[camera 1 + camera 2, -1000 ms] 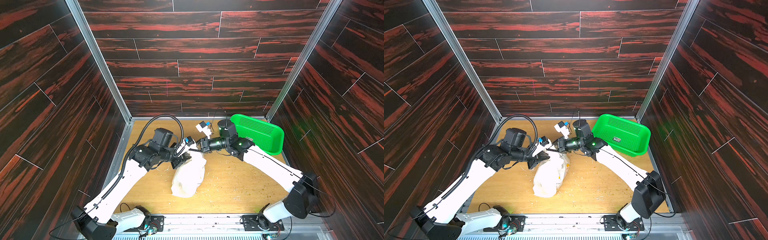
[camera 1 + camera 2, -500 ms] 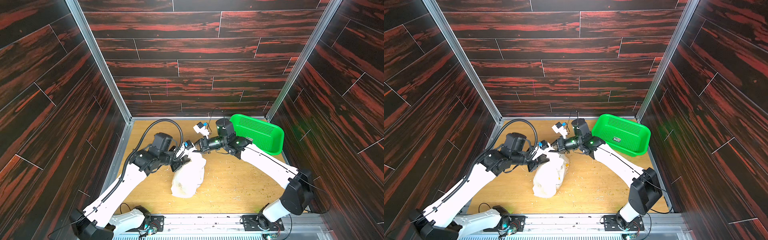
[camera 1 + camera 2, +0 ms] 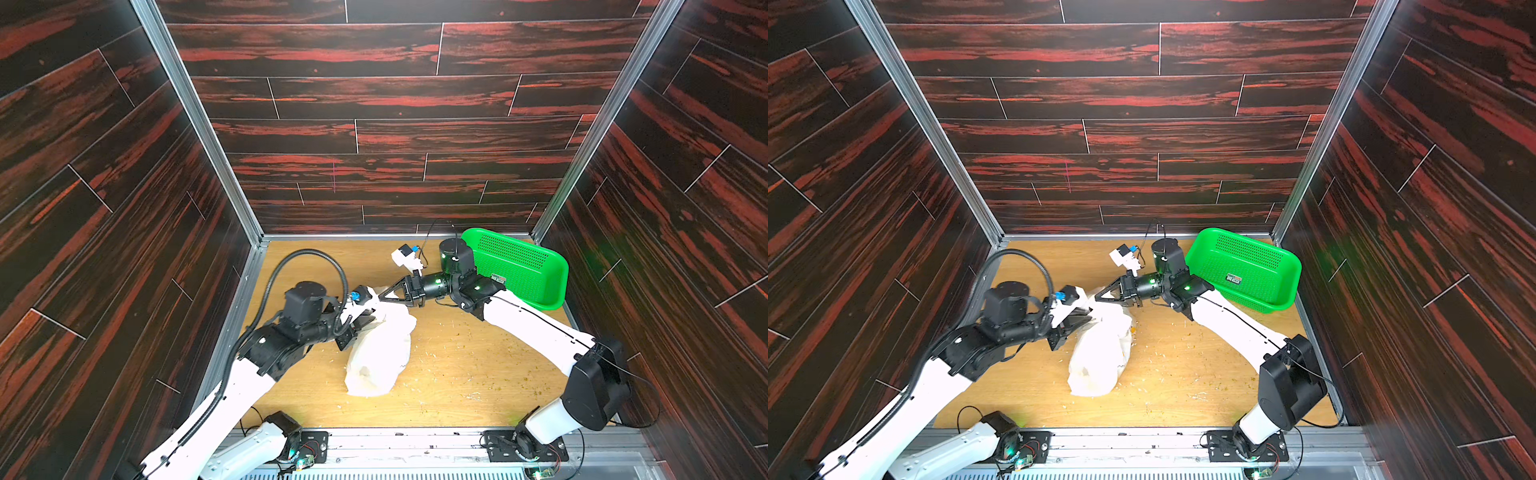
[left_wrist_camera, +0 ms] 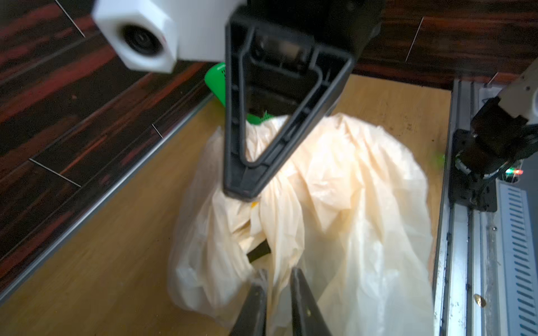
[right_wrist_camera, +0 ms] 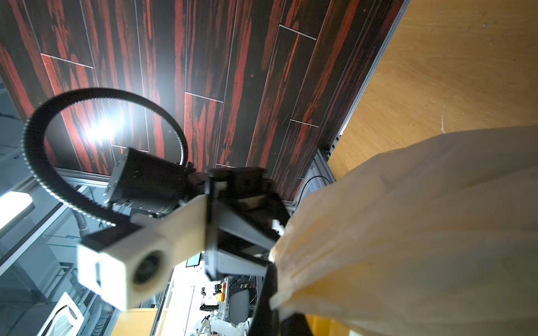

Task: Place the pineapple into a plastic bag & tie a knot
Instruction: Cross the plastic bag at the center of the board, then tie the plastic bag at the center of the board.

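The plastic bag (image 3: pixel 378 353), filled out, was laid on the table (image 3: pixel 465 374) approx. midway btwn both arms, its gathered neck twd the back wall. That neck was pinched by the right gripper (image 4: pixel 241 187), jaws closed tight on it. The left gripper (image 4: pixel 278 272) was found just beside the neck, at the bag's left side, jaws slightly parted, tips at the folds.

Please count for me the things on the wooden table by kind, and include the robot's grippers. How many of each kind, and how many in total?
plastic bag, white: 1
green basket: 1
grippers: 2, the left gripper and the right gripper
Total: 4
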Action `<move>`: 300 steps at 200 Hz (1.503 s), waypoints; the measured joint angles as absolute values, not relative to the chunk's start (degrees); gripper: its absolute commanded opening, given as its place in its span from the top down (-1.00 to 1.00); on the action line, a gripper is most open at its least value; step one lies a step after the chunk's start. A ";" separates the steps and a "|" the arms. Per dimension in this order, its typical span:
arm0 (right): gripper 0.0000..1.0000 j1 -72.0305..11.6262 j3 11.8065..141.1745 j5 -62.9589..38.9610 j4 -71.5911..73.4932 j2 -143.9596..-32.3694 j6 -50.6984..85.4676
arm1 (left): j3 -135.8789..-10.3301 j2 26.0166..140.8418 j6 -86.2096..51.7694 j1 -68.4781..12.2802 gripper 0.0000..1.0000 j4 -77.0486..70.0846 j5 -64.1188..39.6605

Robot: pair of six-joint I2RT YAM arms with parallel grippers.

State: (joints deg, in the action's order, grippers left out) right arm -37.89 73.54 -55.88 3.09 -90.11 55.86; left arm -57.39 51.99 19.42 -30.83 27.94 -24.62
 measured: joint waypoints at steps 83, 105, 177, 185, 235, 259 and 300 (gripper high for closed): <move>1.00 -37.89 75.02 -55.11 -2.28 -90.00 51.40 | -66.08 56.45 1.08 -30.85 1.00 29.98 -28.56; 1.00 -37.91 75.00 -55.37 -1.85 -90.00 51.64 | -64.42 56.82 -4.93 -30.87 1.00 30.44 -29.71; 1.00 -37.95 75.02 -55.81 -1.63 -90.00 51.81 | -62.89 58.15 -12.82 -30.83 1.00 30.76 -28.67; 1.00 -37.95 75.00 -55.81 -1.63 -90.00 51.81 | -62.87 58.15 -13.47 -30.81 1.00 30.59 -27.70; 1.00 -37.98 75.00 -55.79 -1.54 -89.97 51.83 | -62.83 58.06 -16.82 -29.85 0.88 30.02 -22.02; 1.00 -38.00 75.02 -55.79 -1.45 -89.97 51.83 | -62.83 58.30 -17.52 -29.67 0.70 30.04 -20.86; 1.00 -38.22 75.00 -55.77 -1.41 -89.86 51.83 | -62.63 58.96 -17.67 -29.58 0.41 29.95 -21.63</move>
State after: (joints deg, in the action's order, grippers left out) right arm -38.22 75.00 -55.77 -1.41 -89.86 51.83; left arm -62.63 58.96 -17.67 -29.58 29.95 -21.63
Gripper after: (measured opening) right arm 0.047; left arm 0.257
